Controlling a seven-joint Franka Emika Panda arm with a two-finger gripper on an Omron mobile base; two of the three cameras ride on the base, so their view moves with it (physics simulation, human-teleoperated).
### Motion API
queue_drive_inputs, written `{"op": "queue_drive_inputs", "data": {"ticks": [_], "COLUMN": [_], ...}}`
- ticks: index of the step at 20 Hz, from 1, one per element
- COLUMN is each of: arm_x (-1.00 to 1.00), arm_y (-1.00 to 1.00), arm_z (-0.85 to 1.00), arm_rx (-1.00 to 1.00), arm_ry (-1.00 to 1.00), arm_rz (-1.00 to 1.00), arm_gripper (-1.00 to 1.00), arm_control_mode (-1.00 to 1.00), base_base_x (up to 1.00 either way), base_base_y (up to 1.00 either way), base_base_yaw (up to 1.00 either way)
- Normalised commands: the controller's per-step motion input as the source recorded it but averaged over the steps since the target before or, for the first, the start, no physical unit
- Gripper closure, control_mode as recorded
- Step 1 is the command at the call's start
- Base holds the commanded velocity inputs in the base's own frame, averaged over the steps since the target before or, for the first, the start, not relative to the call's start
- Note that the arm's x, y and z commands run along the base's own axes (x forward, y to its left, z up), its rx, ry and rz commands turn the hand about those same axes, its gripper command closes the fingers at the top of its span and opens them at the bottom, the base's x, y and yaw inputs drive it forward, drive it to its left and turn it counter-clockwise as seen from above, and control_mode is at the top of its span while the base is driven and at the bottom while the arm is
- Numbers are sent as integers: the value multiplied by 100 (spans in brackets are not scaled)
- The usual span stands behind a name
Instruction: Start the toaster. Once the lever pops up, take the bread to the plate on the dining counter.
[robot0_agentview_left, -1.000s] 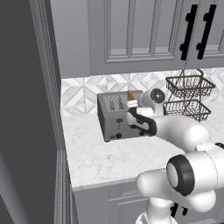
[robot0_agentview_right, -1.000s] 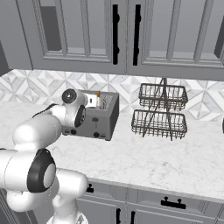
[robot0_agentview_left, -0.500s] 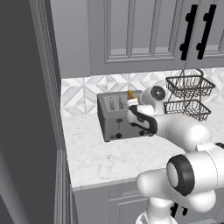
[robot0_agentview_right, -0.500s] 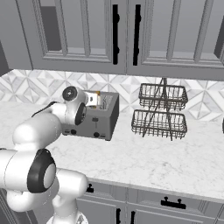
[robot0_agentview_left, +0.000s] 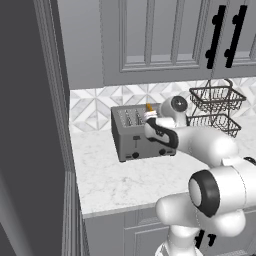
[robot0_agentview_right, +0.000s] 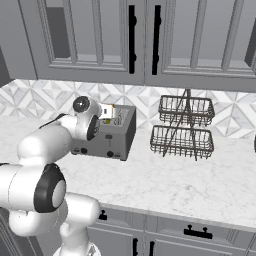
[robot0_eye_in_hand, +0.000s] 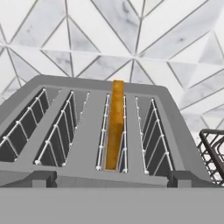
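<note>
Left base view: grey toaster (robot0_agentview_left: 142, 134) standing on marble worktop (robot0_agentview_left: 120, 175), back against the chevron-tiled backsplash (robot0_agentview_left: 90, 107), front with two black knobs facing the camera. Bread (robot0_agentview_left: 149, 107) protruding upright from a top slot toward the right end, orange crust visible just above the arm's wrist. Gripper (robot0_agentview_left: 150, 118) positioned at the toaster's top right, directly beside the slice; fingers mostly hidden behind the wrist, spread not readable here. Two-tier wire basket (robot0_agentview_left: 216, 107) placed to the right of the toaster, apart from it. Right base view: same toaster (robot0_agentview_right: 111, 135) seen from the other side, arm crossing in front of its left half. Slice (robot0_agentview_right: 111, 111) barely visible above the top, just beside the white hand (robot0_agentview_right: 102, 112). Wire basket (robot0_agentview_right: 183, 127) to the right, well clear. Hand view: looking along the toaster top, four slots with wire guides running away toward the backsplash. Slice (robot0_eye_in_hand: 115, 124) seated edge-on in the third slot from the left, upper edge raised above the slot rim. Pincer spread to full width, nothing held, dark fingertips (robot0_eye_in_hand: 36, 179) showing at the lower edge on either side of the slots.
</note>
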Motion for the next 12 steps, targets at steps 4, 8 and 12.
{"op": "queue_drive_inputs", "data": {"ticks": [4, 8, 12], "arm_x": [15, 14, 20], "arm_y": [-3, -7, -1], "arm_z": [0, 0, 0], "arm_rx": [0, 0, 0], "arm_ry": [2, 9, 10], "arm_rz": [0, 0, 0], "arm_gripper": [-100, -100, -100], "arm_control_mode": [-100, -100, -100], "base_base_x": [0, 0, 0], "base_base_y": [0, 0, 0], "base_base_yaw": [0, 0, 0]}}
